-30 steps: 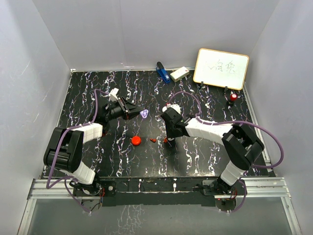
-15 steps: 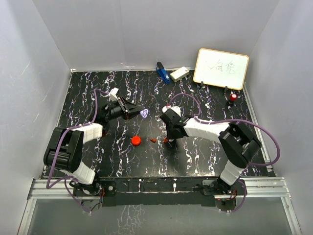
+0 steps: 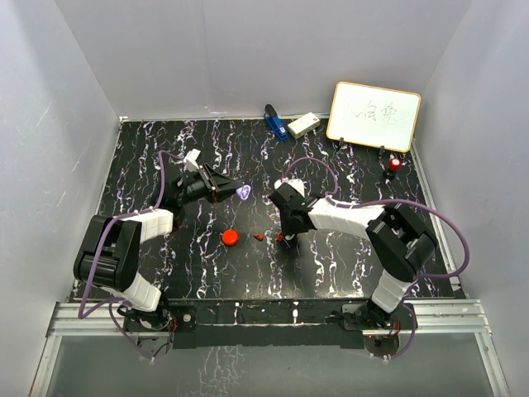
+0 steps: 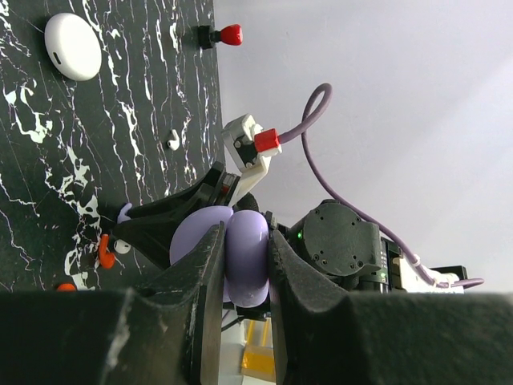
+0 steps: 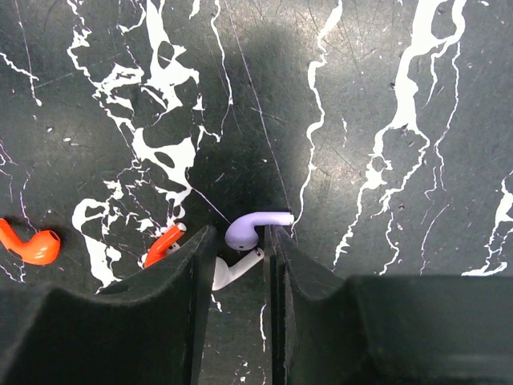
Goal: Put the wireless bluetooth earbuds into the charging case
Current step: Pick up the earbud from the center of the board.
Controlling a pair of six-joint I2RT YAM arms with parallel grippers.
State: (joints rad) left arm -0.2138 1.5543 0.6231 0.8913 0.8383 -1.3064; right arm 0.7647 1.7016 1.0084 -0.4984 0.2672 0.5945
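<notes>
My left gripper hangs above the table, shut on the purple charging case, which fills the gap between its jaws. My right gripper is down on the black marbled table. Between its nearly shut jaws lie a purple earbud, stem poking past the right fingertip, and a white earbud that spans the gap. One red earbud sits just outside the left finger, and another red earbud lies further left.
A round red case lies left of the right gripper. A white case and a small white earbud show in the left wrist view. At the back stand a whiteboard, a red-capped marker, a blue object and a white box.
The right arm has moved slightly down at the table and its jaws have narrowed a little around the earbuds. The left arm and the purple case have not moved.
</notes>
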